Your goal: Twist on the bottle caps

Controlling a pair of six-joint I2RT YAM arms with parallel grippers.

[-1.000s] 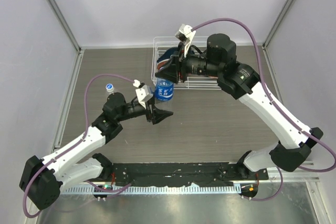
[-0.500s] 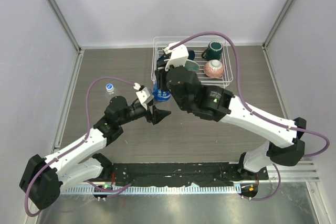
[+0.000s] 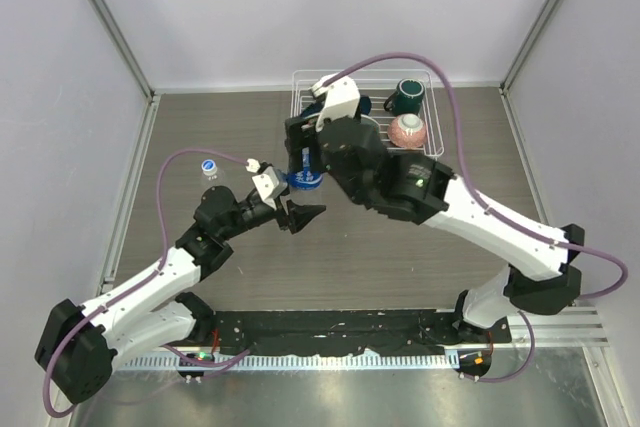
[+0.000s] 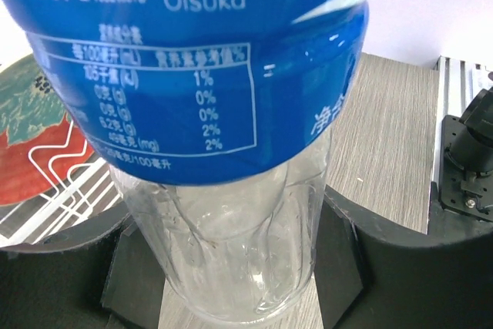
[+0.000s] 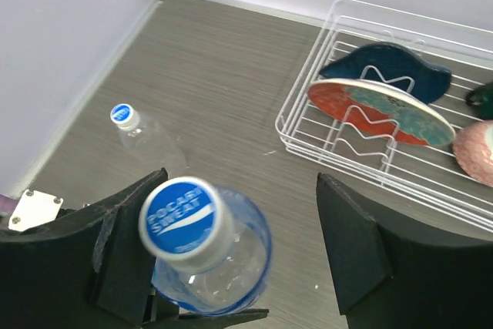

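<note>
Update: right gripper (image 5: 243, 252) has opened and turned and hangs splayed over the cap (image 5: 185, 225) on the labelled bottle (image 4: 200, 75) at the rack's near-left corner, left gripper (image 4: 243, 267) clamping its base, so we expect twisting next.

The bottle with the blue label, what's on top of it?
A round blue-and-white plastic cap sits on the neck of the clear plastic bottle. It hides the opening, so whether it's screwed tight can't be seen.

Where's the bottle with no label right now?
In the top view, the plain bottle sits on the table's left side, beyond the left arm and left of the labelled bottle.
</note>
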